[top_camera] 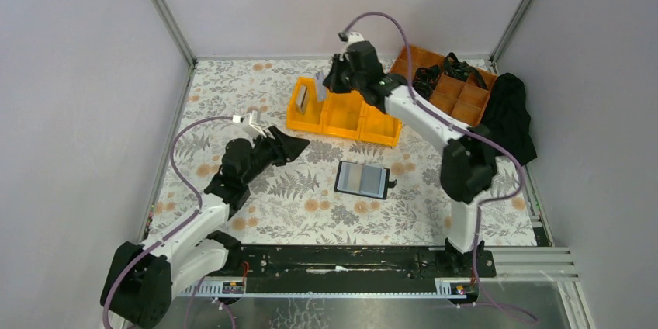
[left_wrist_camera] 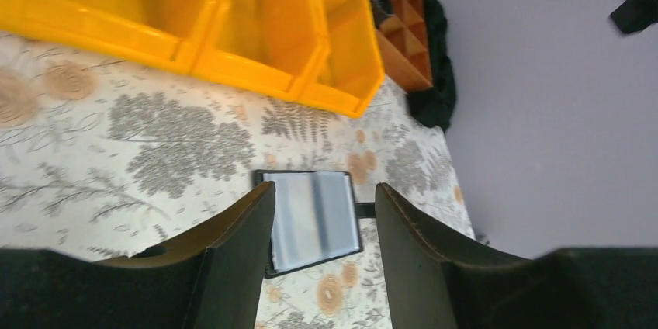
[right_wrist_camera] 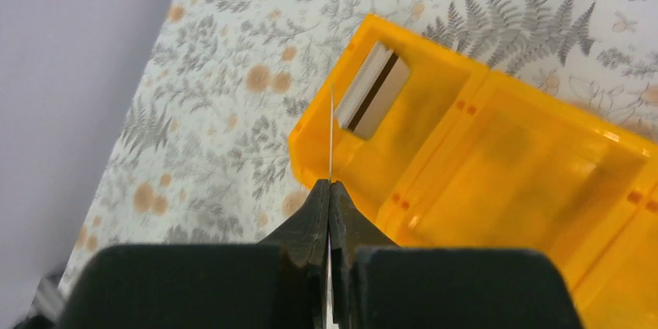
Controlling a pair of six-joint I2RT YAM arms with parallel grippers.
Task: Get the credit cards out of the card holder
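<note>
Fingers of right gripper (right_wrist_camera: 330, 185) pinch a credit card (right_wrist_camera: 331, 131) edge-on over yellow bin (right_wrist_camera: 434, 43) end compartment | second card (right_wrist_camera: 374, 96) leans inside it | left gripper (left_wrist_camera: 326, 187) partly open above open card holder (left_wrist_camera: 314, 220)

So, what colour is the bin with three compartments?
Yellow; the bin shows best in the right wrist view.

Robot lab test cell: plain grey walls (top_camera: 70, 73), aluminium frame (top_camera: 163, 11), floral-cloth table (top_camera: 256, 212), left arm (top_camera: 194, 224) and right arm (top_camera: 427, 116) bolted to a rail (top_camera: 341, 263), yellow bin (top_camera: 341, 123)
</note>
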